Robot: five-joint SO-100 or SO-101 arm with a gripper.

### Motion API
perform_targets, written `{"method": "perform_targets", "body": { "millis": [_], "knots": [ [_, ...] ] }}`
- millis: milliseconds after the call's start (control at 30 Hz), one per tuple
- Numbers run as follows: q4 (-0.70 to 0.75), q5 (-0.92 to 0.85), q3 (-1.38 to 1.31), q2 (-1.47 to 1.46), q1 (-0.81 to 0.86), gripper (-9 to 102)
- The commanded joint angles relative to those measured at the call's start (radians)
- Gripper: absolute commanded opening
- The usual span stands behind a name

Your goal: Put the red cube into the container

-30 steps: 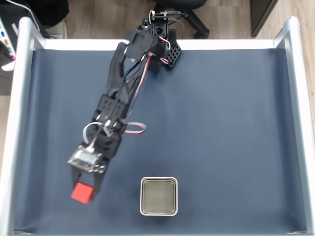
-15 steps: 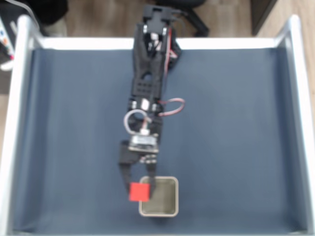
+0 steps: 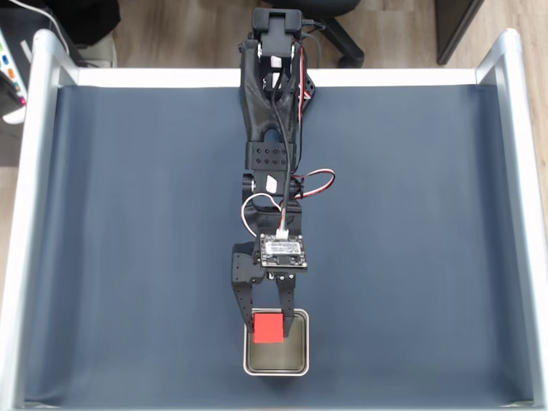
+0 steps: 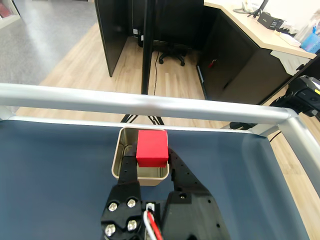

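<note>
Bright red plain-faced cube point(image 3: 268, 328)

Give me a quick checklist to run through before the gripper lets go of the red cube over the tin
1. Grip: gripper shut on the red cube, ok.
2. Cube over the container: in the fixed view it sits above the near-arm part of the opening, ok.
3. Cube clear of the rim: in the wrist view the cube overlaps the far wall of the container, cannot tell.
4. Container inside free: what shows is bare, ok.
5. Height above the container floor: cannot tell.
</note>
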Motion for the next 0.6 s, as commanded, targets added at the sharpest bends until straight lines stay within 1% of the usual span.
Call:
{"method": "perform_targets", "body": {
  "millis": [0, 300, 567],
  "knots": [
    [-0.043, 0.015, -0.008, 0.005, -0.011, 0],
    [-0.124, 0.015, -0.025, -0.107, -0.029, 0],
    [-0.132, 0.029, -0.081, -0.193, -0.04, 0]
  ]
}}
